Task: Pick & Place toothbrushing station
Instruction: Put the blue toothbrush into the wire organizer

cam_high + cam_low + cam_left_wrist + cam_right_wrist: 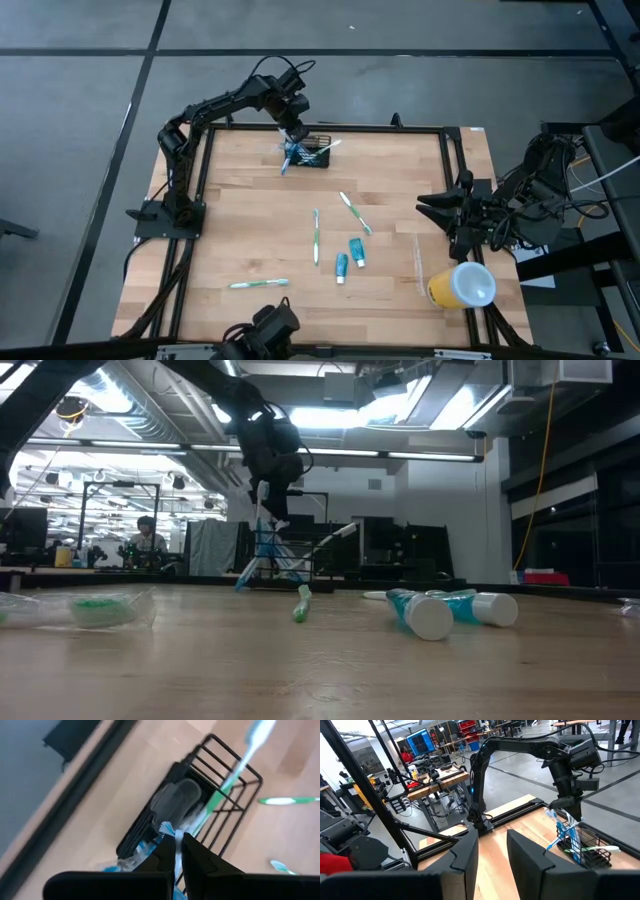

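**Left hand lowering a toothbrush into the mesh station**

Nearest the low camera, two teal toothpaste tubes (pixel 440 610) with white caps are lying on the pale wooden desk (pixel 250 220), well in front of the toothbrushing station (pixel 312 153). Beside them a green-handled toothbrush (pixel 301 604) is resting flat, and another green-and-white toothbrush (pixel 258 284) is lying farther from the station, towards the desk's near edge. A yellow cup (pixel 460 285) with a round white lid is standing upright far from the station, next to the right hand (pixel 428 205), which is waiting with its fingers apart and grasping nothing.

Farthest back, the station is standing at the desk's far edge: a low, boxy black holder of thin wire bars, already carrying brushes that are leaning out over its rim, one with a green and white handle (pixel 235 770). The left hand (pixel 177 851) is hanging directly over the station, clenched on a slim white-and-blue toothbrush (pixel 262 510) that is pointing down into it.

Judging from this, the placing step is under way. The next move is calling for a short descent so the brush tip clears the wires, then a release. The open mesh and the crowding handles look likely to snag or tip a brush, and the light holder could shift if nudged. Smooth plastic handles should slide easily against the bars.
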Robot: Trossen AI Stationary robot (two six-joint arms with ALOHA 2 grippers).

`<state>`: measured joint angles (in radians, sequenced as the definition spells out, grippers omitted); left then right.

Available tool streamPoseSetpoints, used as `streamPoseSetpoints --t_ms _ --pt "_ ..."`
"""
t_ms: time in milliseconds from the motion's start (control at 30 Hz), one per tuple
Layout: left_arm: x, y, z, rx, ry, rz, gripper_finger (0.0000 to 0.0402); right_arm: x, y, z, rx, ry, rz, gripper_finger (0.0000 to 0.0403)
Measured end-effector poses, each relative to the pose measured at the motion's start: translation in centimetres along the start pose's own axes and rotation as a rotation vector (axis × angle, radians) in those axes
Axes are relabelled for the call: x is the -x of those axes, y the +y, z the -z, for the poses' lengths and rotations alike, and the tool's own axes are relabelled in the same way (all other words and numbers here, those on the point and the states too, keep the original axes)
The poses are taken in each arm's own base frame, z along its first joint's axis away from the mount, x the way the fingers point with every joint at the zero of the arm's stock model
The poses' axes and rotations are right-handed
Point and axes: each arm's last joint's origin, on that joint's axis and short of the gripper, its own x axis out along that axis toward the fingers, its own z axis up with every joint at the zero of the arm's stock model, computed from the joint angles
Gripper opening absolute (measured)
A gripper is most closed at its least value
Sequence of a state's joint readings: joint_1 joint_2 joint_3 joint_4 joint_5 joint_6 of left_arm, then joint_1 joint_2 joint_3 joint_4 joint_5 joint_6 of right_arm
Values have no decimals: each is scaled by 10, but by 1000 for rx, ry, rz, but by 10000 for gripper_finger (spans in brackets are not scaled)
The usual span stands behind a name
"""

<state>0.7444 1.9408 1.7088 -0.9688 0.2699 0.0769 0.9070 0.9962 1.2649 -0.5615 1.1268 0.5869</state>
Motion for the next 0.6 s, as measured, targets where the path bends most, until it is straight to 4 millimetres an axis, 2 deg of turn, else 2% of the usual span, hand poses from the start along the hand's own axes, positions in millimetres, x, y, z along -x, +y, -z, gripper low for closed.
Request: streamPoseSetpoints --t_ms 233,433,600 --pt "0 6 -8 12 -90 50 6 0 0 0 1 -9 14 104" --pt "-11 12 0 44 26 72 4 0 -1 0 -9 -11 15 104" --pt "-12 5 0 37 33 103 4 0 0 0 -9 -10 15 104"
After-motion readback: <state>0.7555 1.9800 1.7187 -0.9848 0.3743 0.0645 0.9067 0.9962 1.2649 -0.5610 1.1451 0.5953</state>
